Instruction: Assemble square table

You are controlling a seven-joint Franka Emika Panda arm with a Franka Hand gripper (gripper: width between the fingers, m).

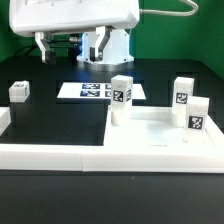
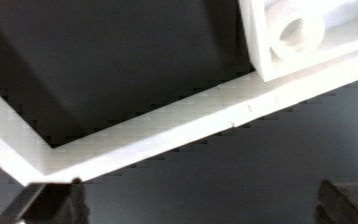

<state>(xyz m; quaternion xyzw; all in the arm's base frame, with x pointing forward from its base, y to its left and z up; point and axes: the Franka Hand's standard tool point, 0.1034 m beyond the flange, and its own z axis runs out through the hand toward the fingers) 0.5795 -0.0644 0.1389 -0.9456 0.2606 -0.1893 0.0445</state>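
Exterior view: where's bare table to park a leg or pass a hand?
Free: black table between the lone leg on the exterior view's left, the marker board and the front border wall. Crowded: exterior view's right, three legs at the square top.

A marker board (image 1: pixel 96 91) bearing black-and-white tags lay flat toward the far edge of the black table (image 1: pixel 50 115), while a long, low white border wall (image 1: pixel 100 157) ran along its near edge.
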